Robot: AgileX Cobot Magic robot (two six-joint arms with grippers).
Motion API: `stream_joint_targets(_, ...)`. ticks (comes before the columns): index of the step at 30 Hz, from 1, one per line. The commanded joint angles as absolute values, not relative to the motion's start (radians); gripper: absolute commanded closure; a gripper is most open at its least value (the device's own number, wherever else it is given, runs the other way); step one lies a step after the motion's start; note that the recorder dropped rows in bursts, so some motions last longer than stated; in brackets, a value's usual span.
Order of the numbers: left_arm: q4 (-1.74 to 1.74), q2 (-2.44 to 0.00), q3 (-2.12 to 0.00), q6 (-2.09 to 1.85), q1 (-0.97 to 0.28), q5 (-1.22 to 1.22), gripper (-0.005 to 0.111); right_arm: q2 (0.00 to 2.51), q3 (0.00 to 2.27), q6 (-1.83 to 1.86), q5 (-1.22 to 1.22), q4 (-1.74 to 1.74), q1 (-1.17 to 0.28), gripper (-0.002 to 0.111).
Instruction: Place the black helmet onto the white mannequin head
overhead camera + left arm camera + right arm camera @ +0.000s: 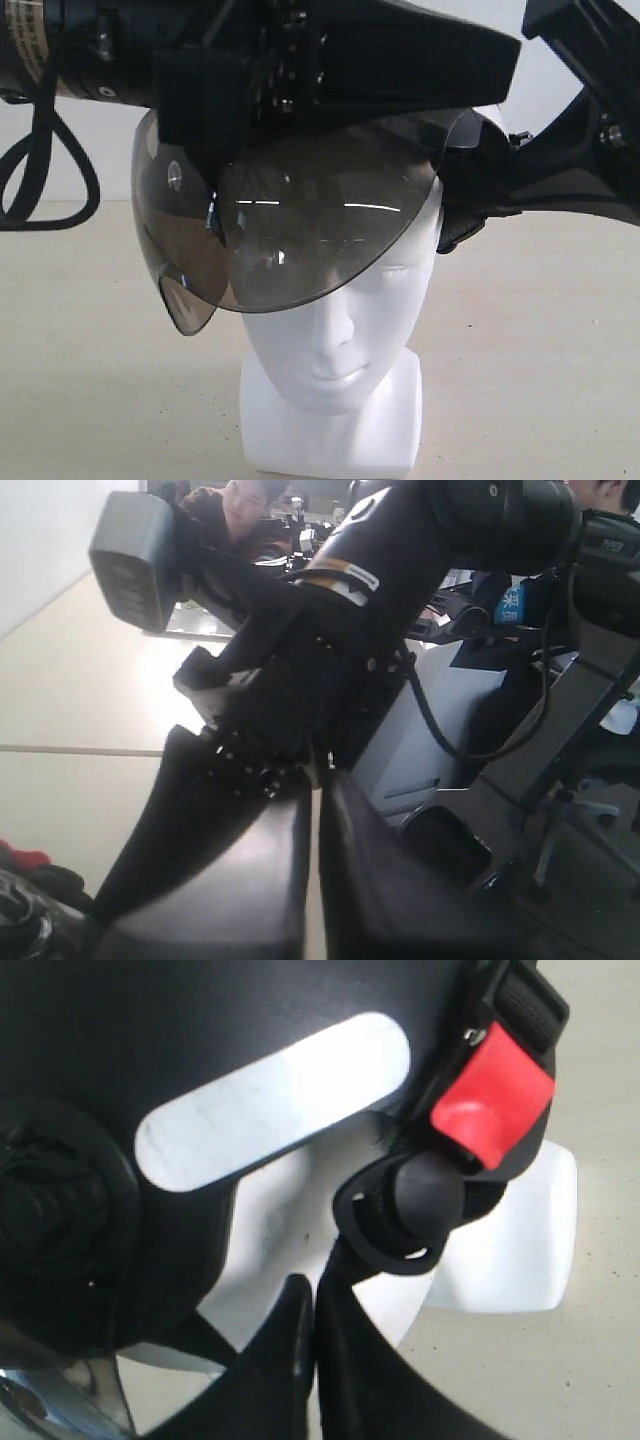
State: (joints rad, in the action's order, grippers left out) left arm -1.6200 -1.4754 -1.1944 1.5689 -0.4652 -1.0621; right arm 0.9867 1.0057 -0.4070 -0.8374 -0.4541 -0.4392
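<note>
Both arms crowd in above the white mannequin head (pixel 335 340), the left arm (pixel 300 50) reaching across its crown and the right arm (pixel 590 150) coming in from the far side. The black helmet (pixel 150 1040) sits over the head, its smoky visor (pixel 300 230) hanging across the eyes. The left gripper (pixel 318 800) has its fingers drawn together with only a slit between. The right gripper (pixel 314 1295) is likewise closed, tips just beside the strap loop (pixel 400 1220) under the red buckle (pixel 490 1095); whether either pinches anything, I cannot tell.
</note>
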Motion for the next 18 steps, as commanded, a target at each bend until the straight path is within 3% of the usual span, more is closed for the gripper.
stream_joint_targets(1, -1.744, -1.502, -1.086, 1.688, -0.462, -0.986, 0.102, 0.975, 1.007, -0.369, -0.968, -0.446, -0.438, 0.108)
stream_joint_targets(18, -1.744, -1.426, -0.952, 1.688, -0.462, -0.949, 0.102, 0.975, 0.868, -0.300, -0.965, -0.503, -0.438, 0.108)
